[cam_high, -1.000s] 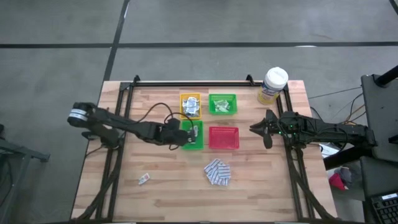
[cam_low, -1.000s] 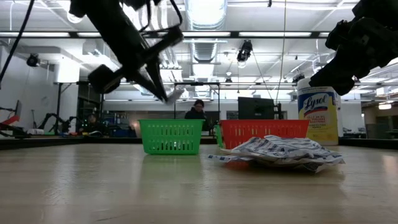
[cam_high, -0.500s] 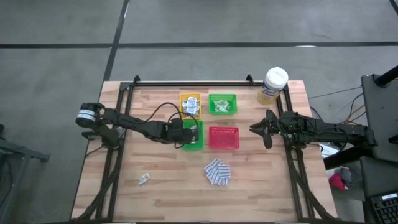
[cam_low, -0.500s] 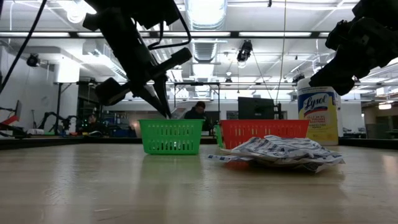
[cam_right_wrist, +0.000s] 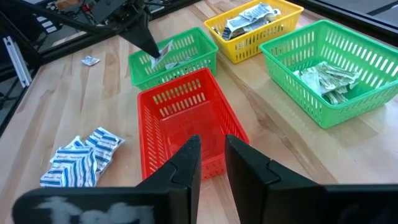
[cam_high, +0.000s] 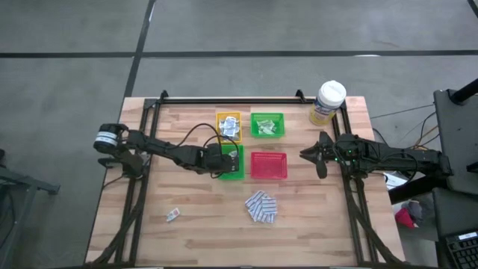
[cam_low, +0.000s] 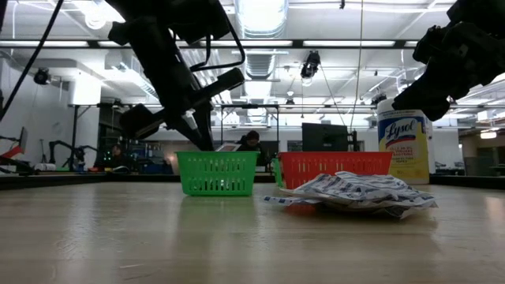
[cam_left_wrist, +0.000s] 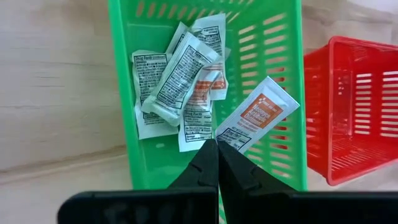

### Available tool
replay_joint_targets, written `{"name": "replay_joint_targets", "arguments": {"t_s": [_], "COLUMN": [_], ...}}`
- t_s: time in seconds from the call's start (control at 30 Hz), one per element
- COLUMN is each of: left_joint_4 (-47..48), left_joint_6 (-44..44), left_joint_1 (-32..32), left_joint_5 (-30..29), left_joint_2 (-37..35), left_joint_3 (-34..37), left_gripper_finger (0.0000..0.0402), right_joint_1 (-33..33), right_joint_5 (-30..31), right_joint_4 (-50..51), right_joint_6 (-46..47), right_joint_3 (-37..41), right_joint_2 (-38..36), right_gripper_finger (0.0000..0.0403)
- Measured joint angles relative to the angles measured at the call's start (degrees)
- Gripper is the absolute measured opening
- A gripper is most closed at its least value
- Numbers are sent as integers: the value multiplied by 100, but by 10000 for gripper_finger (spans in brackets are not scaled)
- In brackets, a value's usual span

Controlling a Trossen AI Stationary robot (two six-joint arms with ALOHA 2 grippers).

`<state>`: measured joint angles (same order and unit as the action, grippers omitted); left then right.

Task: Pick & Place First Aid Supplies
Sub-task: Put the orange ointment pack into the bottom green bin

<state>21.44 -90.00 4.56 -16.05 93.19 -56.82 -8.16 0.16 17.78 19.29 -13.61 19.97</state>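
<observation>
Flat glossy sachet pinched over slatted green tray.

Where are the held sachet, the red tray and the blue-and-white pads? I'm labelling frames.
held sachet (cam_left_wrist: 256, 119), left wrist view, its orange label.
red tray (cam_right_wrist: 198, 103), right wrist view, far wall.
blue-and-white pads (cam_high: 261, 207), high view, middle of pile.

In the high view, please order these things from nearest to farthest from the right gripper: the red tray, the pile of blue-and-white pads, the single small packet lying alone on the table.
From the right gripper:
1. Red tray, just beside it toward the table's middle.
2. Pile of blue-and-white pads, nearer the front edge.
3. Single small packet, far over on the left arm's side.
</observation>
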Motion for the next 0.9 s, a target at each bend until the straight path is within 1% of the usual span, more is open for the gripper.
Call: {"name": "replay_joint_targets", "arguments": {"t_s": [0.23, 0.37, 0.43, 0.67, 0.73, 0.77, 0.83, 0.9], "left_joint_4": [-1, -1, 2, 6, 8, 6, 6, 3], "left_joint_6": [-4, 155, 208, 261, 530, 803, 1336, 1849], "left_joint_1": [-7, -11, -11, -18, -31, -35, -37, -13], "left_joint_5": [-1, -5, -7, 8, 62, 109, 360, 753], "left_joint_2": [4, 2, 2, -31, -140, -219, -438, -682], "left_joint_3": [0, 0, 0, 0, 0, 0, 0, 0], "left_gripper_finger": [0, 7, 20, 90, 102, 106, 109, 110], "right_joint_1": [2, 1, 1, 1, 2, 0, 2, 0], "right_joint_5": [0, 0, 0, 0, 0, 0, 0, 0], "right_joint_4": [0, 1, 0, 1, 0, 0, 2, 0], "right_joint_6": [0, 0, 0, 0, 4, 4, 4, 7], "right_joint_3": [0, 0, 0, 0, 0, 0, 0, 0], "right_joint_2": [0, 0, 0, 0, 0, 0, 0, 0], "right_gripper_finger": [78, 83, 85, 84, 80, 78, 74, 71]}}
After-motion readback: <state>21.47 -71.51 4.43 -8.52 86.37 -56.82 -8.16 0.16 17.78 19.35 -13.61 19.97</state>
